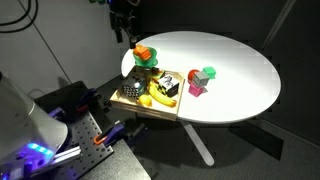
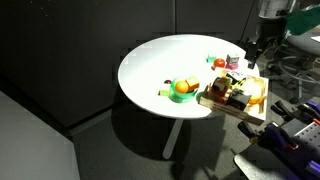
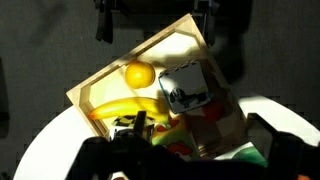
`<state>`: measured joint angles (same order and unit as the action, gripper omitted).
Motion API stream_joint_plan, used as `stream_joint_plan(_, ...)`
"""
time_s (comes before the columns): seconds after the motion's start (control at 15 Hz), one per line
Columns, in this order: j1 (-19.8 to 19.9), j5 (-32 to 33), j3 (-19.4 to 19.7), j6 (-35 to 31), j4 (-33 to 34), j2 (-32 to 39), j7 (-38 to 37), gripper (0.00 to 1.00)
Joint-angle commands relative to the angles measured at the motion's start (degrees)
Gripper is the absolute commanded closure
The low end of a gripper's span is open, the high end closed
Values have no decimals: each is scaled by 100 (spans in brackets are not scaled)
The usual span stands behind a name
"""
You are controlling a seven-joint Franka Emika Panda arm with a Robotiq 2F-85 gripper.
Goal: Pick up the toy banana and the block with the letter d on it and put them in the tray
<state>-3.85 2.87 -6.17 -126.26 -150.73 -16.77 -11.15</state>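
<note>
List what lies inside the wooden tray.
The wrist view shows the toy banana, a round orange-yellow toy and a pale-faced block in the tray. Dark hardware hides the tray's lower part.

In an exterior view: a flat square light-brown wooden tray (image 1: 165, 111) sits at the near edge of a round white table (image 1: 240, 70). In it lie a small curved yellow toy banana (image 1: 150, 99) and, just beside it, a small dark-blue cube (image 1: 168, 88) with a pale face, letter unreadable. A round red toy (image 1: 196, 87) and a green block (image 1: 207, 74) touch mid-table, close beside the tray; a green-and-orange toy (image 1: 147, 55) stands just behind the tray, and the dark gripper (image 1: 126, 38) hangs above that toy.
</note>
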Motion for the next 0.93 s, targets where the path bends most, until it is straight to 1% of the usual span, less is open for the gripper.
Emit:
stream_joint_plan(0.0,-51,-114,-76,744,112,-471,-108,0)
stream_joint_plan(0.13,-78,-156,-97,1014,127,-708,-73,0)
stream_joint_plan(0.27,-114,-236,-96,1066,89,-926,-27,0)
stream_joint_plan(0.6,-272,-611,-1,878,-38,-1354,330,0)
stream_joint_plan(0.8,-303,-670,-7,769,-98,-1524,452,0)
stream_joint_plan(0.87,-222,-556,-100,883,50,-1275,263,0)
